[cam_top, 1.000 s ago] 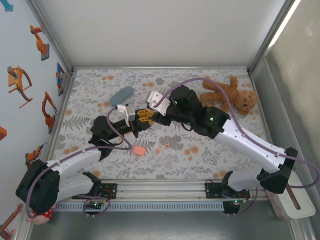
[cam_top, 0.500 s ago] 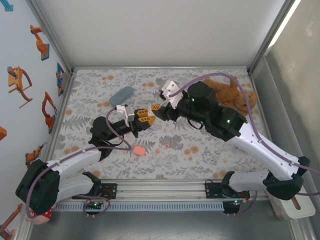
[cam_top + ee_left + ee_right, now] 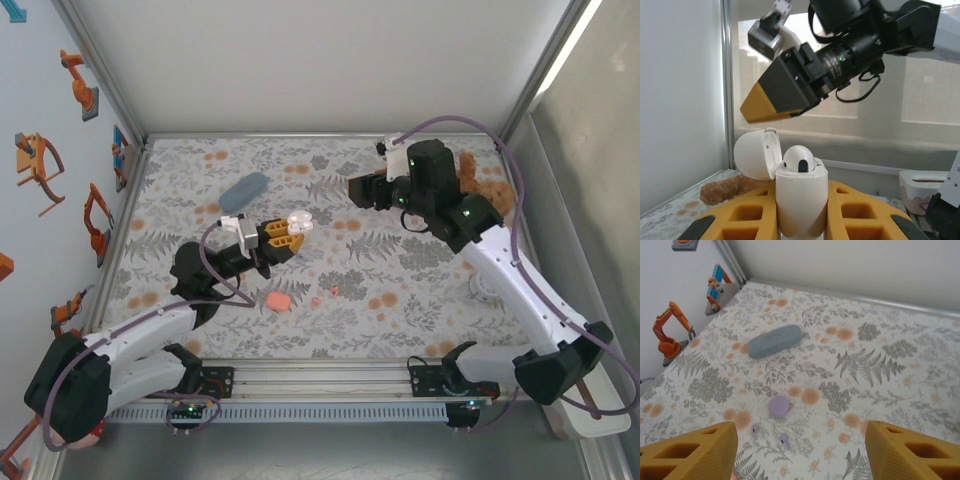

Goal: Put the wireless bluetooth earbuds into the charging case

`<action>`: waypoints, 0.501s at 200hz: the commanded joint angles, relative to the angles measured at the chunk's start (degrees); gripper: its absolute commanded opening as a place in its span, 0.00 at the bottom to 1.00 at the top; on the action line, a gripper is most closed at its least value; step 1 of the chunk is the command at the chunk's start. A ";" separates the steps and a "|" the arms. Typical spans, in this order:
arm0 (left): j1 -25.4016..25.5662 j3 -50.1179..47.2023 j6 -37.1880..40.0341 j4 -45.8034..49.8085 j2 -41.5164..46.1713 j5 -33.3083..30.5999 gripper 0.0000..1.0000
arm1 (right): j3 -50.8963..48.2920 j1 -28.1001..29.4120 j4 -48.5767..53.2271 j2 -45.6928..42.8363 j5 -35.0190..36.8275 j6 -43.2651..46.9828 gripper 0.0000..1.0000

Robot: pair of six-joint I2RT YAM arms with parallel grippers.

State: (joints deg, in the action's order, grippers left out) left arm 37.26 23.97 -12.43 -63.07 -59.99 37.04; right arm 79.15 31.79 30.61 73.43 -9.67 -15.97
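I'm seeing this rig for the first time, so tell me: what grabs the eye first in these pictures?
Mid-scene, the left claw holds up a white charging case, lid flipped open, with a white earbud sitting in it. The right claw hangs open above the floral table, with a brown teddy bear half hidden behind that arm at the far right.

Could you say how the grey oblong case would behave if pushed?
The grey case looks hard and smooth, so it would probably slide, not flex. Lying flat, it seems unlikely to tip; a push near one end may spin it.
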 commanded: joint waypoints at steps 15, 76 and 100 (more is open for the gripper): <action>0.16 -0.23 -1.38 -3.80 2.44 -0.13 0.00 | -1.20 -1.51 5.67 5.86 -5.63 -5.19 0.64; 0.11 -0.41 -0.85 -2.21 5.26 -0.47 0.00 | -0.14 -1.69 10.92 15.40 -6.44 -4.35 0.61; 0.12 -0.28 -0.23 -0.81 6.27 -0.56 0.00 | 0.71 -1.69 13.53 19.21 -5.09 -3.91 0.60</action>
State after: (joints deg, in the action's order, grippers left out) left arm 37.26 23.94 -12.84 -63.66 -55.40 36.84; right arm 78.50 30.44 40.10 89.82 -15.40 -19.75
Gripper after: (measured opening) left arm 0.205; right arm 0.607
